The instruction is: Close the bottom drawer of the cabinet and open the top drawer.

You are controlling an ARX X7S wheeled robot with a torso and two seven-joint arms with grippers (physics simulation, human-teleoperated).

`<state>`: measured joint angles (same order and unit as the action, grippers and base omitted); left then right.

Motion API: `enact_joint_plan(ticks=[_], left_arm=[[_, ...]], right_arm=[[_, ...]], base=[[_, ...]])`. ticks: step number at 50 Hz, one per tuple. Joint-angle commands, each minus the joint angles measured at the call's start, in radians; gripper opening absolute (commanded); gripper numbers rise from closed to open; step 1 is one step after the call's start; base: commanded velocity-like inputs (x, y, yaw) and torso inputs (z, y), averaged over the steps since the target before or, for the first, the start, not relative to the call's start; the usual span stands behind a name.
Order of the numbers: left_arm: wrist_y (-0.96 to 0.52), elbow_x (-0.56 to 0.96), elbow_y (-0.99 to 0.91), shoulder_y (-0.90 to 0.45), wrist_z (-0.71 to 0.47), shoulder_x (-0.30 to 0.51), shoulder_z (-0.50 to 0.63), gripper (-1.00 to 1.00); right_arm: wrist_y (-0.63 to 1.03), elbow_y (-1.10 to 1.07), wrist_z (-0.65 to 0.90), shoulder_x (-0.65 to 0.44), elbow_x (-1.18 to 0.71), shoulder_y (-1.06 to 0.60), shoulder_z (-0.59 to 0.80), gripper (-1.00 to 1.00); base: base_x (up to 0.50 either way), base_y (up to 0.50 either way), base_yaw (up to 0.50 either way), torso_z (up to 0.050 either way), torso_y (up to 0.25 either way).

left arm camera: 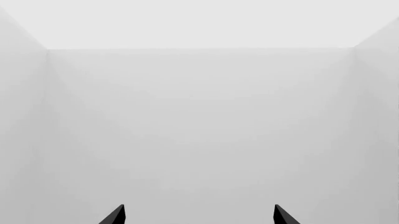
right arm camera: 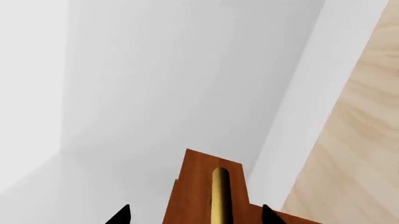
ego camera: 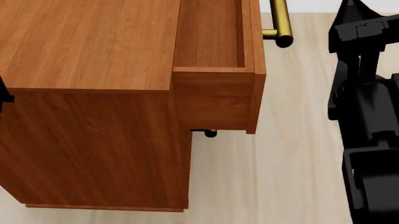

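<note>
The cabinet [ego camera: 87, 56] fills the left of the head view. Its top drawer [ego camera: 215, 100] stands pulled out, showing its hollow inside, with the brass bar handle [ego camera: 279, 23] on its front. Below it a dark handle end [ego camera: 210, 133] peeks out; the bottom drawer is hidden under the top one. My right gripper [right arm camera: 194, 217] is open, its fingertips [right arm camera: 121, 215] wide on either side of the top drawer's front [right arm camera: 196, 186] and its brass handle [right arm camera: 219, 196]. My left gripper [left arm camera: 199, 217] is open and faces bare white walls, with nothing between its fingers.
Pale wooden floor [ego camera: 293, 154] lies in front of the cabinet. My black right arm [ego camera: 367, 116] takes up the right side of the head view. White walls [right arm camera: 174, 79] stand behind the cabinet.
</note>
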<state>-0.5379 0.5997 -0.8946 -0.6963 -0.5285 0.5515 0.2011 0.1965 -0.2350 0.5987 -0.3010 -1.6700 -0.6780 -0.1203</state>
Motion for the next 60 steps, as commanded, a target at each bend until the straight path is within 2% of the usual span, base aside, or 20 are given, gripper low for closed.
enact_joint_plan(ticks=[1, 14, 32, 60], left_arm=[[-0.009, 0.009, -0.005, -0.012, -0.008, 0.001, 0.005, 1.0], [-0.005, 0.01, -0.004, -0.015, -0.012, 0.004, 0.008, 1.0], [0.005, 0.019, -0.005, -0.011, -0.017, 0.008, 0.007, 1.0], [0.033, 0.017, 0.0, 0.011, -0.019, 0.015, 0.008, 1.0]], right_arm=[[-0.013, -0.034, 0.018, -0.018, -0.002, 0.008, -0.02, 1.0], [-0.002, -0.046, 0.023, -0.035, 0.011, -0.01, -0.005, 1.0], [0.129, -0.133, 0.124, -0.178, 0.129, -0.124, 0.106, 1.0], [0.297, -0.15, 0.146, -0.29, 0.168, -0.249, 0.237, 1.0]], base=[[0.0, 0.0, 0.0, 0.0, 0.0], [0.0, 0.0, 0.0, 0.0, 0.0], [0.0, 0.0, 0.0, 0.0, 0.0], [0.0, 0.0, 0.0, 0.0, 0.0]])
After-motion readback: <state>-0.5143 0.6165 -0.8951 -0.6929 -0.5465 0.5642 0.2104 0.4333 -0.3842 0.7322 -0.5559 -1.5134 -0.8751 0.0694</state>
